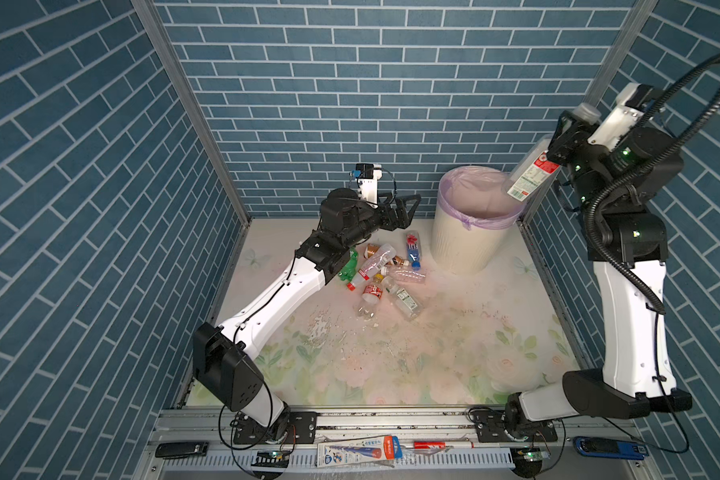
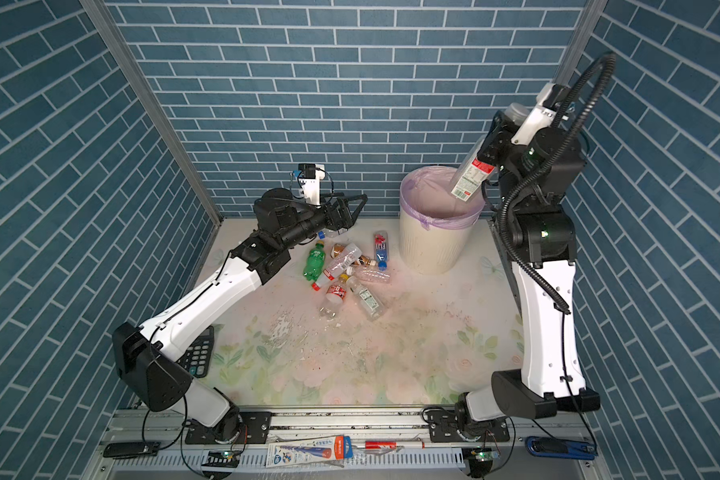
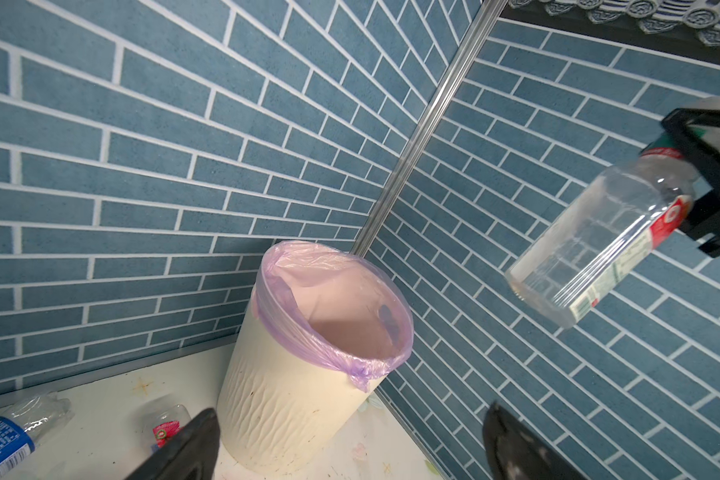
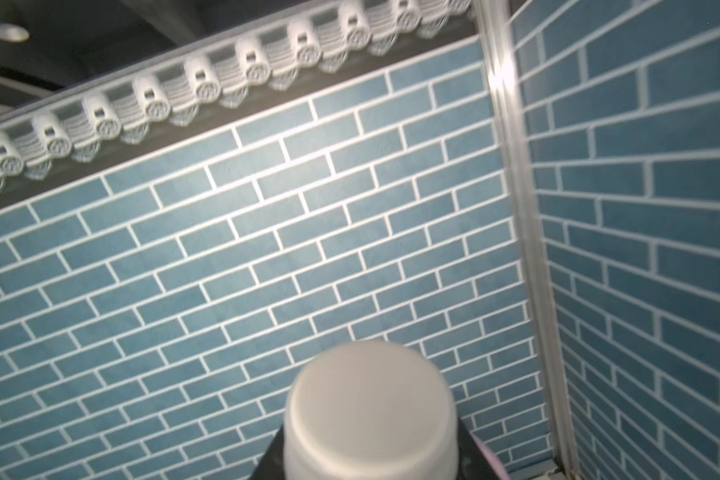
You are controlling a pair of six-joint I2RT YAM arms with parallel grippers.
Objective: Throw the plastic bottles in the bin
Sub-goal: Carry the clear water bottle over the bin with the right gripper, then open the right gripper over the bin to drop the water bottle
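My right gripper (image 1: 558,143) (image 2: 490,146) is raised by the right wall, shut on a clear plastic bottle (image 1: 528,174) (image 2: 470,176) with a red and white label. The bottle tilts, base down, above the bin's far right rim. Its white cap (image 4: 371,411) shows at the bottom of the right wrist view. The left wrist view shows this bottle (image 3: 591,249) in the air to the side of the bin (image 3: 287,411). The cream ribbed bin (image 1: 462,253) (image 2: 427,253) has a lilac liner. My left gripper (image 1: 406,208) (image 2: 352,208) (image 3: 350,409) hangs open and empty above several bottles (image 1: 385,270) (image 2: 350,272) lying on the floor.
A green bottle (image 2: 314,259) lies at the pile's left and a blue-labelled one (image 1: 412,245) close to the bin. A black calculator (image 2: 198,353) sits under the left arm. Blue brick walls enclose three sides. Pen packs (image 1: 358,451) lie on the front rail.
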